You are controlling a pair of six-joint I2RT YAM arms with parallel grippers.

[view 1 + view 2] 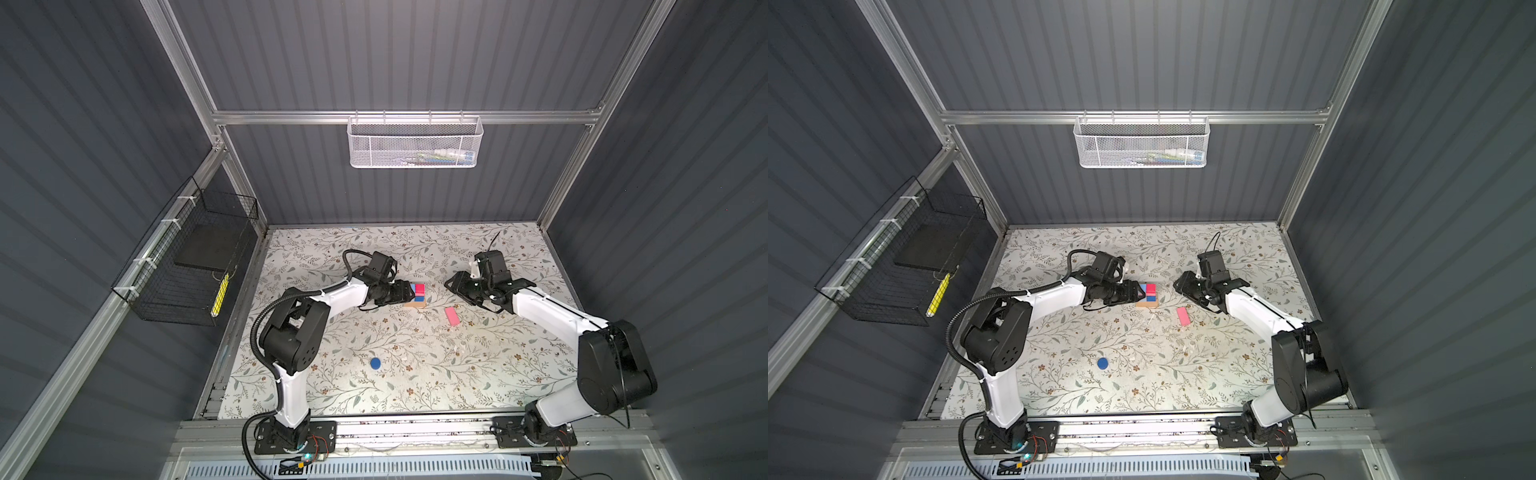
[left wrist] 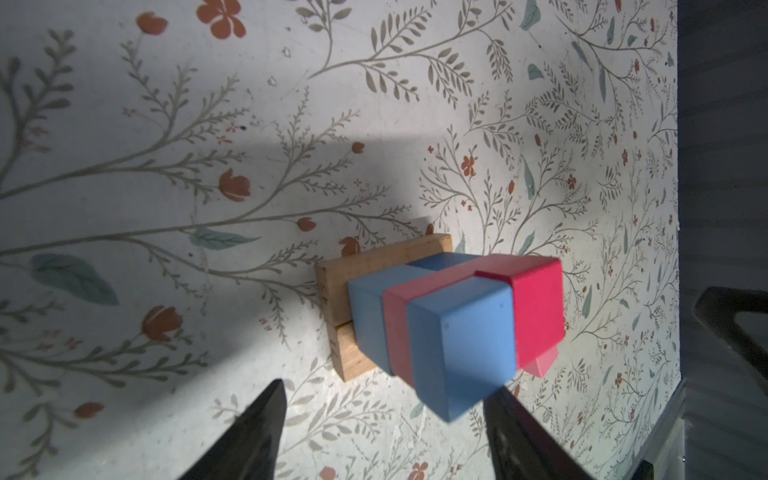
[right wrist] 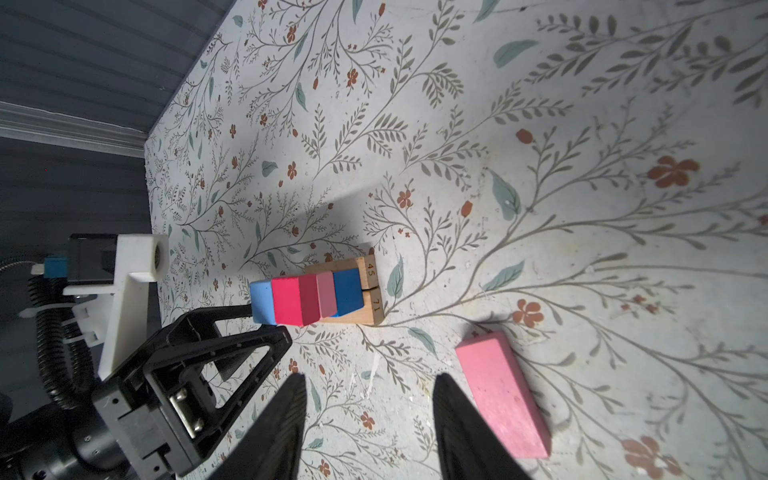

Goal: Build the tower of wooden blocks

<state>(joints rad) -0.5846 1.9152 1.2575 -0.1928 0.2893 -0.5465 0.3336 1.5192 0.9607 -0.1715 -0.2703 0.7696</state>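
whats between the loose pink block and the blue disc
Nothing: only bare floral tabletop runs between the pink oblong and the dark blue disc, as both top views show.

The tower (image 3: 328, 297) is standing on the mat (image 3: 540, 124); the left gripper (image 3: 268, 322) is hanging open at its top blue cube (image 3: 261, 301). A pink oblong (image 3: 503, 395) is lying beside the right gripper (image 3: 370, 378), jaws parted and empty.

In both top views the floral-patterned tabletop (image 1: 415, 386) is viewed steeply from high above its near edge. The small stack of tan, blue, red and pink wood blocks (image 2: 457, 324) is shared by both wrist views: shown close, right of centre, in the left; farther off, left of centre, in the right
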